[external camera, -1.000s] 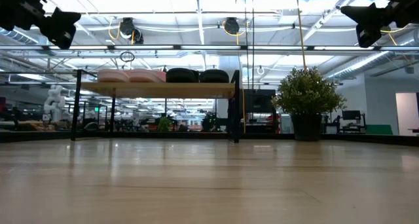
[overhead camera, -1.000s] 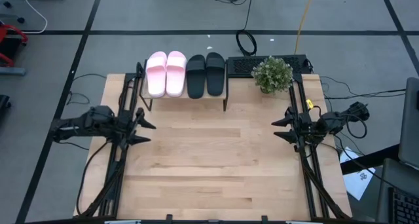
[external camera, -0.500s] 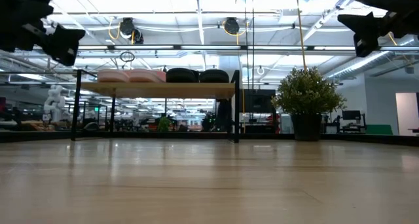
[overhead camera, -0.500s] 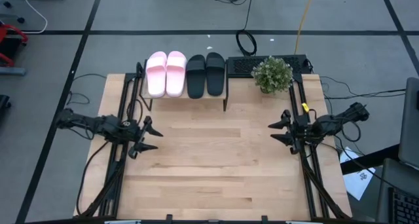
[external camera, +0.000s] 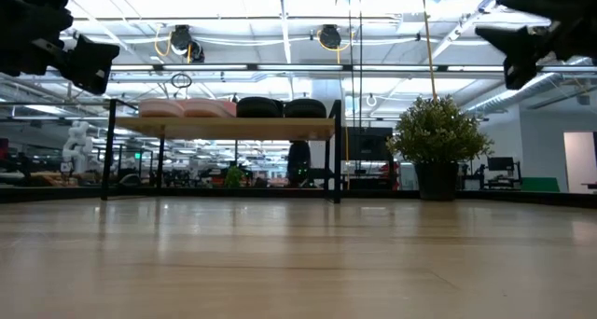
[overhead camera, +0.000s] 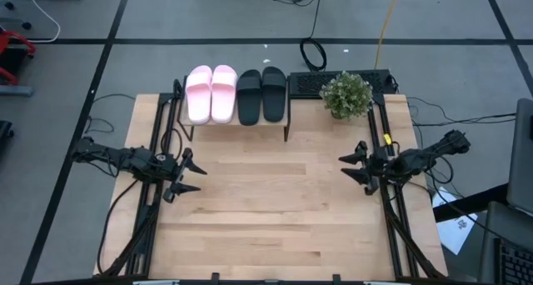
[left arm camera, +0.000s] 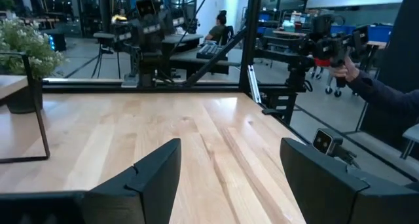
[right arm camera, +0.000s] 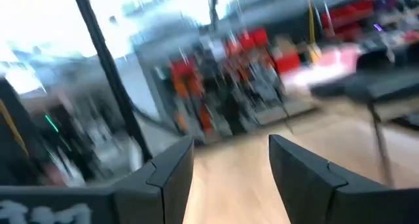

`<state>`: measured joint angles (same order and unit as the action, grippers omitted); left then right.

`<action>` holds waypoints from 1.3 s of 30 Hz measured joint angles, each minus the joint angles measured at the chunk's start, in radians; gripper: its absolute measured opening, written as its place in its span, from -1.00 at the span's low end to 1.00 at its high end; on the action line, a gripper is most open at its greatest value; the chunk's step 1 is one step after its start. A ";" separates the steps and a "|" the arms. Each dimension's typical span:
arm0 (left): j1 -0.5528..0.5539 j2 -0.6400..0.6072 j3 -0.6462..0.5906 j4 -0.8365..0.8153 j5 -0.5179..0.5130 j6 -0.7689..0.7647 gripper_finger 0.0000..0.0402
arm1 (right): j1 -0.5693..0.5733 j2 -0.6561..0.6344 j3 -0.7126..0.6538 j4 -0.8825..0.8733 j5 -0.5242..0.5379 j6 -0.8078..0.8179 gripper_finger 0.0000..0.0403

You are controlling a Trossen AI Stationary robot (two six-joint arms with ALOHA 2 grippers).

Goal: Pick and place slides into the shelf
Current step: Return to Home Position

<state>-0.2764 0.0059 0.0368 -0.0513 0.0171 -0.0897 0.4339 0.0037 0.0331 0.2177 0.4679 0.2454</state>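
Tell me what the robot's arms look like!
The left arm and right arm are dark, nearly black, thin and jointed, with black cables looping behind them. The left tool and right tool each end in two pointy, wedge-shaped black fingers. A tiny yellow spot sits by the right arm.

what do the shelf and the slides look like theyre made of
Shelf: light, matte wood-look board with a pale tan edge, on thin black legs, likely metal. Pink slides and black slides: smooth, one-piece look, probably moulded foam or rubber.
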 joint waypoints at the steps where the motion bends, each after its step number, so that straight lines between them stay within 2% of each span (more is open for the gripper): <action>1: 0.000 0.000 0.000 0.000 -0.001 0.003 0.28 | 0.000 -0.002 -0.013 0.030 -0.002 0.013 -0.06; 4: 0.001 0.000 0.000 -0.001 -0.001 0.015 0.28 | 0.000 0.004 -0.013 -0.022 -0.011 0.016 -0.06; 5: 0.001 0.000 0.000 0.000 -0.002 0.019 0.28 | -0.001 0.002 -0.008 -0.005 -0.042 -0.006 -0.06; 10: 0.002 0.000 0.000 -0.001 -0.002 0.045 0.28 | 0.000 0.000 0.010 0.013 -0.315 -0.087 -0.06; 13: 0.002 0.000 0.000 -0.001 -0.002 0.047 0.28 | 0.000 -0.001 0.009 0.011 -0.406 -0.095 -0.06; 25: 0.002 0.000 0.000 -0.001 -0.002 0.058 0.28 | 0.000 -0.001 0.007 -0.143 -0.423 -0.020 -0.06; 33: 0.002 0.000 -0.001 0.002 -0.002 -0.050 0.28 | 0.000 -0.001 0.006 -0.148 -0.447 0.028 -0.06; 39: 0.002 0.000 -0.001 0.002 -0.002 -0.048 0.28 | 0.000 -0.001 0.006 -0.139 -0.446 0.059 -0.06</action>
<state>-0.2745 0.0063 0.0360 -0.0497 0.0152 -0.1379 0.4339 0.0029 0.0391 0.0783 0.0219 0.3049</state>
